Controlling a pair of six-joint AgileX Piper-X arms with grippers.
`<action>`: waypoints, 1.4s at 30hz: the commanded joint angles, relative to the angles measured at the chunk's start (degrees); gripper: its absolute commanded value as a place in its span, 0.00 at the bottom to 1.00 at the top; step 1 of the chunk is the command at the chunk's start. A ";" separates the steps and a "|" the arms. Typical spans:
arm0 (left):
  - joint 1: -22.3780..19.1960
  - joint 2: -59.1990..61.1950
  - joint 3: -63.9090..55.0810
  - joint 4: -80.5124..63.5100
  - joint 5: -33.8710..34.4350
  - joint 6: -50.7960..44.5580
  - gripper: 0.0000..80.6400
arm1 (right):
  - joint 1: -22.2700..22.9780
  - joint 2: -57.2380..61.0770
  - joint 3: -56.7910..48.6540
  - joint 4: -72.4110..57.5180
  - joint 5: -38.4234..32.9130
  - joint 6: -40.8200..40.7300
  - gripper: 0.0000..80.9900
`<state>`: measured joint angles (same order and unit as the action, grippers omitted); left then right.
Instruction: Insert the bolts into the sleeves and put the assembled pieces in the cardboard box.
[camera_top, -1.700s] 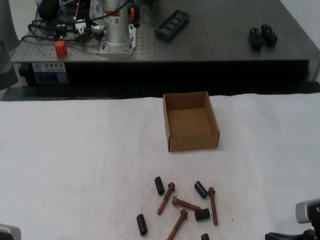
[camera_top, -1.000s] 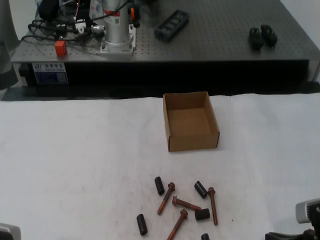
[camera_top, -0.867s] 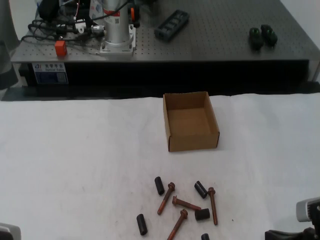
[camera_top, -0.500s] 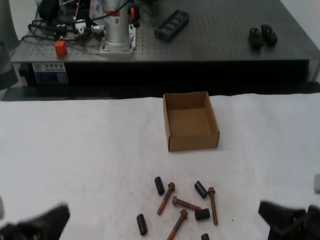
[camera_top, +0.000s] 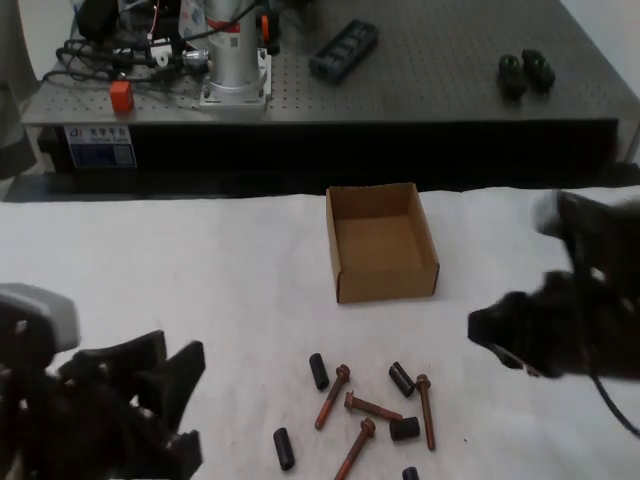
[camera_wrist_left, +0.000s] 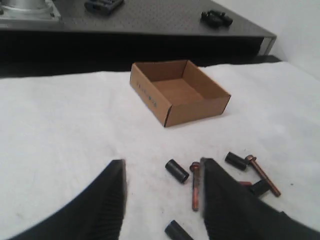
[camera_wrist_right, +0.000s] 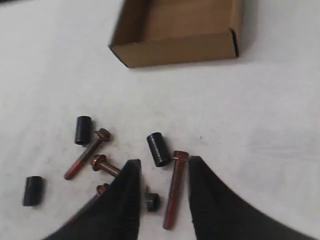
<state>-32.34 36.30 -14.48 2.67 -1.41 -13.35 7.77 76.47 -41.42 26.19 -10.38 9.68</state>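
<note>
The left gripper (camera_wrist_left: 162, 165) is pictured wide open above the cloth-covered bench (camera_top: 150, 270), with nothing held between its dark fingers (camera_wrist_left: 114, 200). Just ahead of it, in line with the gap between those fingers, a black sleeve (camera_wrist_left: 177, 171) and a copper-coloured bolt (camera_wrist_left: 195, 181) are seen lying close together. More loose parts are spread toward the other arm's side. Farther ahead of this gripper, well apart from the parts, the open-topped cardboard box (camera_wrist_left: 195, 109) is shown resting on the bench.

The right gripper (camera_wrist_right: 164, 161) is likewise seen open and empty. A second bolt (camera_wrist_right: 173, 192) is framed directly between its fingers, and a second sleeve (camera_wrist_right: 159, 149) is seen just beside that bolt's head. The cardboard box is placed well ahead of this gripper too.

From the high view, four bolts (camera_top: 372, 406) and five sleeves (camera_top: 284, 448) can be counted. All are unassembled and scattered on the bench between the two grippers, with the box beyond them.
</note>
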 joint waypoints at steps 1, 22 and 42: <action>-0.17 2.52 -1.19 -1.17 0.17 0.64 0.43 | -0.32 -0.57 0.11 1.67 0.03 -0.97 0.31; -0.17 6.79 -1.39 -1.10 0.38 0.64 0.43 | 9.27 27.26 -17.61 16.98 7.72 -3.30 0.35; -0.17 6.79 -1.39 -1.10 0.60 0.64 0.43 | 10.39 27.84 -17.61 24.31 8.19 -2.88 0.35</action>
<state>-32.34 43.06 -15.18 2.67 -0.98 -13.11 18.16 103.53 -59.40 48.15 -2.32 6.63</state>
